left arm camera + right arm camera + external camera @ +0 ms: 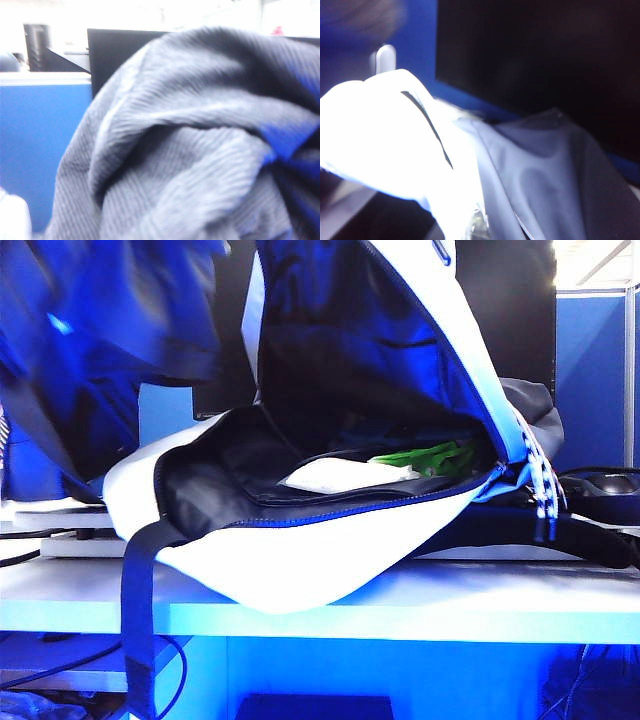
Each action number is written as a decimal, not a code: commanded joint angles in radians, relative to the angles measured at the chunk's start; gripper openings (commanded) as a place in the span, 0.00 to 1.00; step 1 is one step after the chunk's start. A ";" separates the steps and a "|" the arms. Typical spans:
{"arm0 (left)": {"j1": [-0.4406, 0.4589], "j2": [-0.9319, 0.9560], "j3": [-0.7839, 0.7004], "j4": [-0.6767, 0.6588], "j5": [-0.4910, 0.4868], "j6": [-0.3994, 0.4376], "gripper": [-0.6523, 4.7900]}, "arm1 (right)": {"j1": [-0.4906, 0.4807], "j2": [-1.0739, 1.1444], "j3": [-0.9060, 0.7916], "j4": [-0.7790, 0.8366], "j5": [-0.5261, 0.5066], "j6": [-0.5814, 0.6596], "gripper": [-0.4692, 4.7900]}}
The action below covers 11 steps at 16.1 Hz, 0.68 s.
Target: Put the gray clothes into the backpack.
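One gray clothes (200, 150), bunched against my shut left pincer, above the backpack (300, 560) on the surface; my shut right pincer holds its flap up. Advice: lower centrally into the mouth.

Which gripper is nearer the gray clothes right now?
Left. The gray clothes fill the left wrist view, bunched right at the left gripper, raised left of the backpack. The right gripper is at the backpack's lifted flap, away from them.
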 commanded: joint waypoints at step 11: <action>-0.356 0.411 -0.003 -0.045 0.100 -0.148 0.11 | 0.003 -0.088 0.014 0.182 -0.178 0.135 0.08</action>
